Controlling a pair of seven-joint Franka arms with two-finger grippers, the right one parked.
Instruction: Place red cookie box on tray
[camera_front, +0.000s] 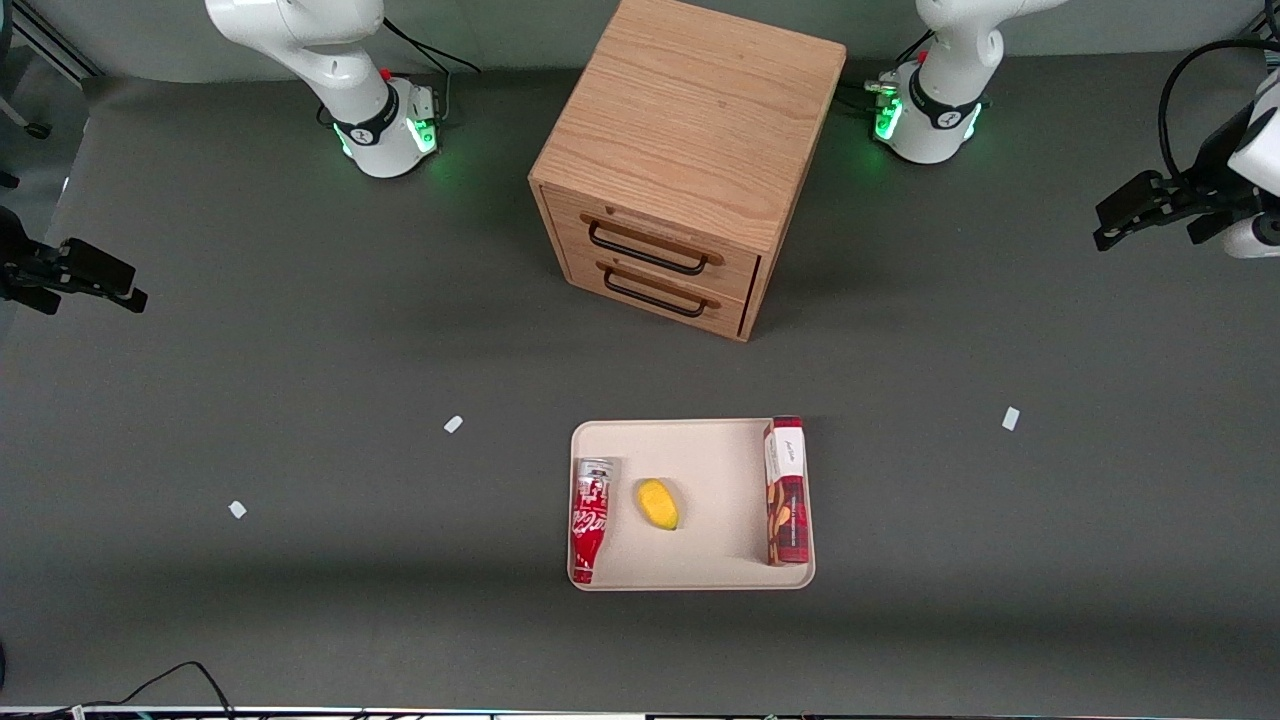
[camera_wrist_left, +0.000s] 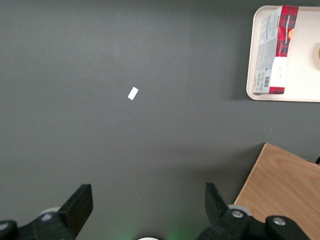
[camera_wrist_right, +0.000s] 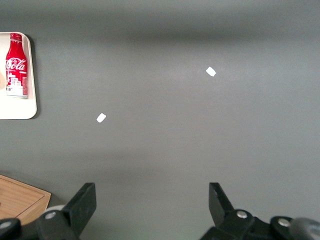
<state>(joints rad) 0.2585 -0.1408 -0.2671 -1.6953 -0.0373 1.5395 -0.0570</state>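
Note:
The red cookie box (camera_front: 786, 490) lies flat on the beige tray (camera_front: 720, 560), along the tray's rim toward the working arm's end. Its white end points away from the front camera. The wrist view shows the same box (camera_wrist_left: 274, 50) inside the tray (camera_wrist_left: 300, 75). My left gripper (camera_front: 1105, 232) hovers far off at the working arm's end of the table, farther from the front camera than the tray. It is open and holds nothing; in the wrist view the gripper (camera_wrist_left: 146, 197) has only bare grey table between its fingers (camera_wrist_left: 80, 202).
On the tray also lie a red-and-white soda bottle (camera_front: 590, 518) and a small yellow object (camera_front: 658, 503). A wooden two-drawer cabinet (camera_front: 690, 160) stands farther from the front camera than the tray. Small white markers (camera_front: 1010, 418) dot the grey table.

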